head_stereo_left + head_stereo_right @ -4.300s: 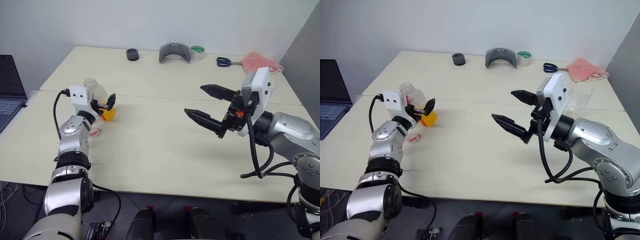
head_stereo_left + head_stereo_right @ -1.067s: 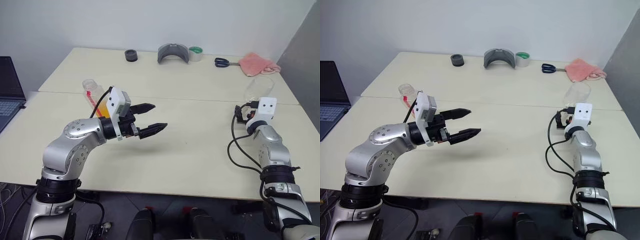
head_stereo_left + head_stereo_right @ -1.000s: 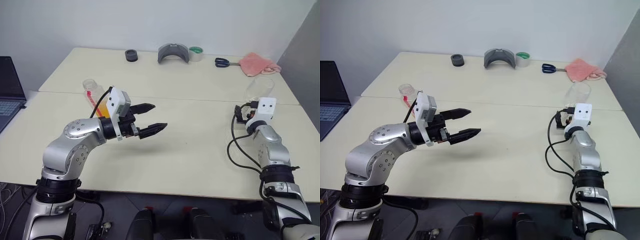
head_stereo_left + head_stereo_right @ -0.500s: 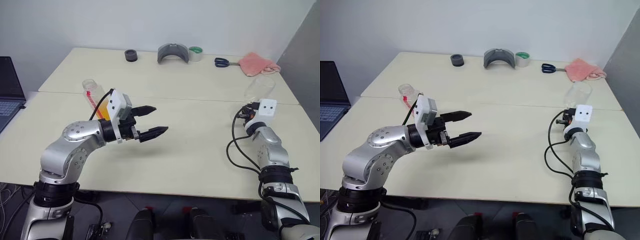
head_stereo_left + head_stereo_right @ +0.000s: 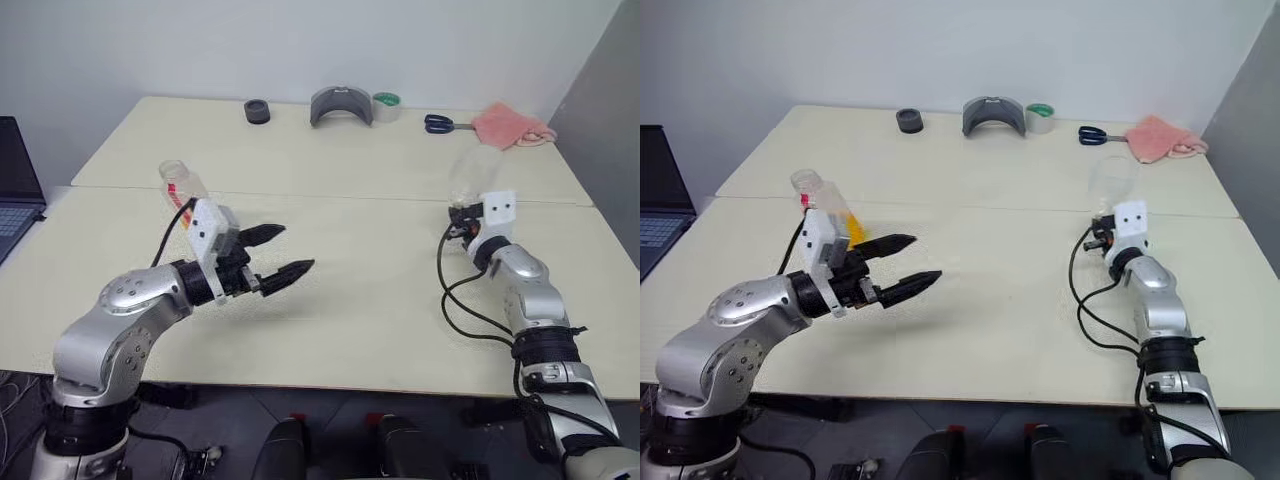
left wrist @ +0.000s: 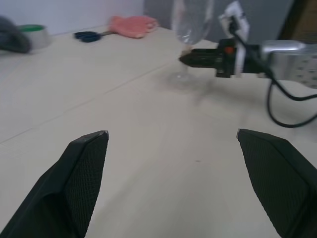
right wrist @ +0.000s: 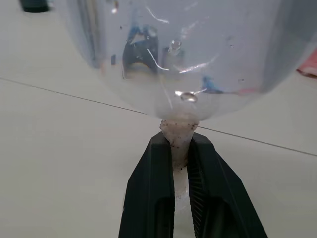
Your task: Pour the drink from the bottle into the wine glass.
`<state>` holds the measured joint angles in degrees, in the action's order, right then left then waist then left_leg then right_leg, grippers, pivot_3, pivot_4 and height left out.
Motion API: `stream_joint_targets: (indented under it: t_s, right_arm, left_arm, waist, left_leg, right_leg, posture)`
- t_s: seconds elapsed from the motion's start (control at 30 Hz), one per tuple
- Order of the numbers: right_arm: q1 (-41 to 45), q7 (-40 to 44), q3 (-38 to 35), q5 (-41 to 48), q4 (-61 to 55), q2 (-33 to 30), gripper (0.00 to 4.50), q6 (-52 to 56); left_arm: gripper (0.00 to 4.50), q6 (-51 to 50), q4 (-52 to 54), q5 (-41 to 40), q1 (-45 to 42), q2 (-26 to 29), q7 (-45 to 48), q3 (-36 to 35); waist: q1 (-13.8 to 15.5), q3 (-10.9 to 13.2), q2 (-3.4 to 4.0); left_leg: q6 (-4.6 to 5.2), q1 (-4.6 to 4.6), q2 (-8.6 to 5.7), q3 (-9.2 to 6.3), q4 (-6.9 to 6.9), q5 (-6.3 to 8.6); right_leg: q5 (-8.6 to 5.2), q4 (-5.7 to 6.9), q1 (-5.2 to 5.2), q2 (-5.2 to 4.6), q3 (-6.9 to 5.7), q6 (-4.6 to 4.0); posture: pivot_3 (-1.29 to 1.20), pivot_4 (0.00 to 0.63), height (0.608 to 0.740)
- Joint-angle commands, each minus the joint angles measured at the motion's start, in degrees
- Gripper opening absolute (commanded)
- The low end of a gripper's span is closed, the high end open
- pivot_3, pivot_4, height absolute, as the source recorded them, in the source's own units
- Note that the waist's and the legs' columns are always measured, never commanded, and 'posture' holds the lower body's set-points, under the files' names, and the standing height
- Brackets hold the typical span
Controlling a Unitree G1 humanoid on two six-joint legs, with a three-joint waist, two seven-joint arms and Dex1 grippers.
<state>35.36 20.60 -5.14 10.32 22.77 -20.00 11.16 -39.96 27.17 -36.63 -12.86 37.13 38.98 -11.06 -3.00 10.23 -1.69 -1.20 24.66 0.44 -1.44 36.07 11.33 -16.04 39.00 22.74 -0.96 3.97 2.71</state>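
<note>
Right gripper (image 7: 181, 148) clamped on stem of clear wine glass (image 5: 474, 172), upright on table (image 5: 380, 290) at right. Left gripper (image 5: 280, 252) spread wide, empty. Bottle (image 5: 818, 203) of orange drink (image 5: 853, 231) behind left arm.

It looks like a lab or office: a plain pale worktop (image 5: 330, 300), bare walls, a laptop (image 5: 15, 190) beside it, tape rolls (image 5: 386, 103) and scissors (image 5: 440, 124) along its far edge.
</note>
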Motion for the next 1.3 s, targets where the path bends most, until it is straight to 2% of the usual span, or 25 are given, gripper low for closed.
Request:
stream_joint_targets:
  t_s: [0.03,0.23,0.5,0.63,0.8,0.97,1.2,1.3]
  right_arm:
    - [3.7,2.8,1.8,2.0,-6.1,2.0,0.1,2.6]
    - [6.2,4.7,7.3,-0.3,-6.2,7.5,0.1,3.8]
    - [6.2,7.9,14.2,-4.9,0.4,11.7,0.1,-1.3]
    - [7.7,7.2,14.3,-6.4,6.6,13.5,0.1,-5.1]
    - [10.6,6.8,13.2,-6.6,12.7,15.2,0.1,-8.0]
    - [14.5,6.4,12.4,-7.1,19.2,16.7,0.1,-10.6]
    - [14.9,6.6,10.7,-6.6,22.9,17.2,0.1,-11.5]
    - [14.4,6.9,10.2,-6.4,22.2,17.2,1.12,-11.4]
  left_arm:
    - [4.5,-1.1,9.3,-1.0,5.8,-0.1,-4.4,-4.2]
    - [4.5,-2.8,18.7,-2.7,20.1,-1.2,-9.3,-9.7]
    - [4.5,-2.4,22.3,-4.7,29.5,-3.6,-13.7,-16.2]
    - [4.5,1.0,23.3,-2.6,34.4,-4.9,-12.6,-15.5]
    - [4.5,3.7,22.1,-1.0,35.7,-5.9,-12.8,-14.3]
    - [4.5,3.8,20.7,-1.2,33.3,-5.7,-13.7,-13.2]
    - [4.5,3.2,19.9,-1.5,30.8,-4.8,-14.2,-13.6]
    - [4.5,3.1,19.3,-0.5,30.3,-5.0,-15.4,-13.2]
  waist:
    - [-0.2,0.0,0.0]
    - [-0.2,0.0,0.0]
    - [0.1,0.0,0.01]
    - [-0.1,0.0,0.01]
    - [-0.3,0.0,0.01]
    - [-0.3,0.0,0.02]
    - [-0.3,0.0,0.02]
    - [-0.3,0.0,0.02]
  left_leg:
    - [0.0,0.0,0.0,-0.02,0.0,0.0]
    - [-0.04,0.0,0.02,-0.04,-0.02,0.03]
    - [-0.05,-0.01,-0.02,-0.01,0.0,0.03]
    - [-0.06,-0.02,-0.01,-0.02,-0.02,0.03]
    - [-0.06,-0.31,0.05,0.03,-0.03,0.04]
    - [-0.07,-0.36,0.11,0.02,-0.04,0.04]
    - [-0.16,-0.39,0.13,-0.01,-0.04,0.1]
    - [-0.17,-0.45,0.13,-0.03,-0.04,0.1]
  right_leg:
    - [0.0,0.01,-0.01,0.0,-0.02,0.0]
    - [0.02,0.0,0.0,-0.09,-0.03,-0.05]
    - [0.02,-0.04,-0.02,-0.05,-0.07,-0.07]
    - [0.01,-0.03,-0.02,-0.05,-0.07,-0.09]
    - [-0.1,-0.03,-0.23,0.0,-0.08,-0.26]
    - [-0.11,-0.02,-0.28,0.08,-0.09,-0.29]
    - [-0.12,-0.02,-0.32,0.11,-0.1,-0.3]
    - [-0.12,-0.03,-0.38,0.11,-0.11,-0.3]
  posture:
    - [0.0,0.15,0.74]
    - [0.0,0.15,0.74]
    - [0.0,0.15,0.74]
    - [0.0,0.15,0.74]
    - [0.0,0.15,0.74]
    - [0.0,0.15,0.74]
    - [0.0,0.15,0.74]
    - [0.0,0.15,0.74]
